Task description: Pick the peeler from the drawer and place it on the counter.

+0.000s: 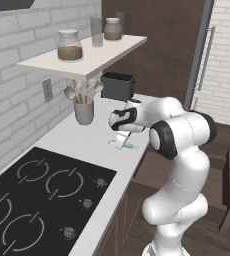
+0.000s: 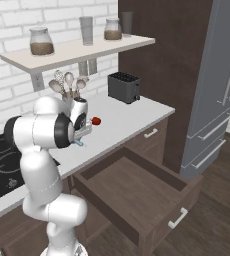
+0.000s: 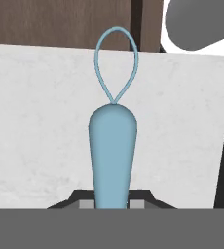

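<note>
While clamped in the closed end effector, the peeler juts out over the counter.

The peeler is light blue. The counter is white-grey, its cooktop black with grey rings. The drawer is dark brown, the toaster dark grey, a small ball red, the wall whitish brick.
</note>
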Robot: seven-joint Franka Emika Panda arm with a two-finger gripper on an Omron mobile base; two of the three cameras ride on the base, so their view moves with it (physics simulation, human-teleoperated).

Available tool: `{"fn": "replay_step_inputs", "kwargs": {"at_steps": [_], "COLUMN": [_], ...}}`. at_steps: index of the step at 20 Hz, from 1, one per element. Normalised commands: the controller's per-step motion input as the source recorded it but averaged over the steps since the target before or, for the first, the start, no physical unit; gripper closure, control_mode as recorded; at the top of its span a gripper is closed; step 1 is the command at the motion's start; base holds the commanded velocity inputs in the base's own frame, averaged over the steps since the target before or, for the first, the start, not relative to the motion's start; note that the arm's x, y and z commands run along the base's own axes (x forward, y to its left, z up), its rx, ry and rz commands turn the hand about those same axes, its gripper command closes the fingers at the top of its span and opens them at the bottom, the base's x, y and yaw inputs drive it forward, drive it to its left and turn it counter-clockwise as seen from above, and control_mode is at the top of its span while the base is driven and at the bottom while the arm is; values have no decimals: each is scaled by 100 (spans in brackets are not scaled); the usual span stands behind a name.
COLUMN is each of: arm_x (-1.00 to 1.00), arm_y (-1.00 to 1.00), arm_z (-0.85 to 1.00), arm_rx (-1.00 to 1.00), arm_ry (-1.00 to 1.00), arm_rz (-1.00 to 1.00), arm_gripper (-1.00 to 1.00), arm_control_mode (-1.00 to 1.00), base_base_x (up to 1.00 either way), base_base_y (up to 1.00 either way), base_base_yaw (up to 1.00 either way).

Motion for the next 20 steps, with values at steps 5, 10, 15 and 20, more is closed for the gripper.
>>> {"fn": "replay_step_inputs", "kwargs": {"at_steps": [5, 10, 15, 20], "arm_x": [22, 28, 17, 0], "arm_y": [8, 2, 2, 0], "arm_z": [-52, -38, -6, 29], "arm_rx": [-7, -3, -1, 0], "arm_ry": [0, 0, 0, 0], "arm_rz": [-8, -7, -3, 0], "arm_gripper": [100, 100, -100, -100], "arm_control_mode": [-100, -100, -100, -100], "base_base_x": [0, 0, 0, 0], "base_base_y": [0, 0, 0, 0], "base_base_yaw": [0, 0, 0, 0]}}
